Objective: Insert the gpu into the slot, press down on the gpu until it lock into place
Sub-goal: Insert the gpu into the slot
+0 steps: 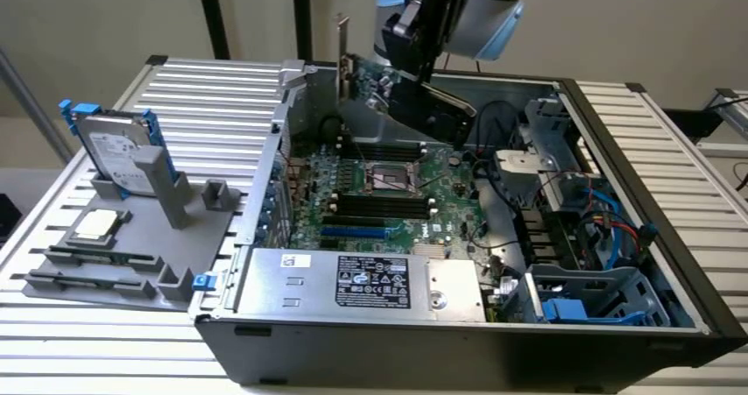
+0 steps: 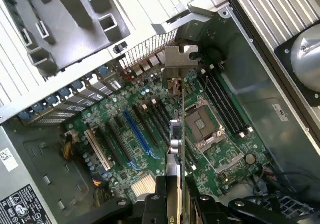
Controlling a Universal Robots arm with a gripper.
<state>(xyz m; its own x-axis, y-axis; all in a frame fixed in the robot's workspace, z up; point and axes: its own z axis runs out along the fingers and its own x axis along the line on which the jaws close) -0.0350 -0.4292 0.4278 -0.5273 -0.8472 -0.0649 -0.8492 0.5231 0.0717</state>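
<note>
My gripper [image 1: 412, 75] is shut on the gpu [image 1: 371, 84], a thin card with a silver end bracket. It holds the card upright in the air over the far side of the open computer case. In the wrist view the gpu [image 2: 176, 134] appears edge-on, running from between my fingers [image 2: 156, 204] out to its bracket [image 2: 180, 59], well above the motherboard. The slot [image 2: 136, 136] is a bright-blue strip on the green board, off to one side of the card and apart from it. The exterior view has the slot [image 1: 350, 233] near the silver power-supply box.
The power-supply box [image 1: 363, 281] fills the case's near side. The CPU socket [image 1: 391, 178] and black memory slots [image 1: 380, 204] sit mid-board. Cables and a blue drive cage [image 1: 584, 299] crowd the exterior view's right. A grey fixture [image 1: 129, 237] with a hard drive [image 1: 117, 145] stands on the left.
</note>
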